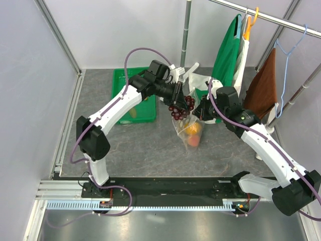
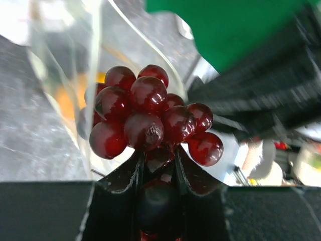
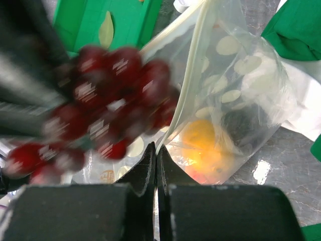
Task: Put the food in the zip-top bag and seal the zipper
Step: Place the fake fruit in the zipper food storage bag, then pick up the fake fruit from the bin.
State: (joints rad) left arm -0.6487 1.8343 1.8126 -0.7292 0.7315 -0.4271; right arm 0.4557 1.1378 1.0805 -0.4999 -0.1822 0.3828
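Pinching glossy round-berried grape bunch (image 2: 145,115), left hand (image 2: 159,158); clear dotted bag (image 3: 235,75) crinkled.

- left arm (image 1: 118,108): white shell links; black joint housings; a bulky black block at the shoulder
- right arm (image 1: 266,145): the same white links and black joints
- purple cable (image 1: 131,54) looping off each arm; running down to the bases
- left gripper (image 2: 158,153): matte black; wedge-shaped; tapering to thin tips
- right gripper (image 3: 156,150): matte black; same wedge shape; squared black body behind
- black base plate (image 1: 170,187) under both arms
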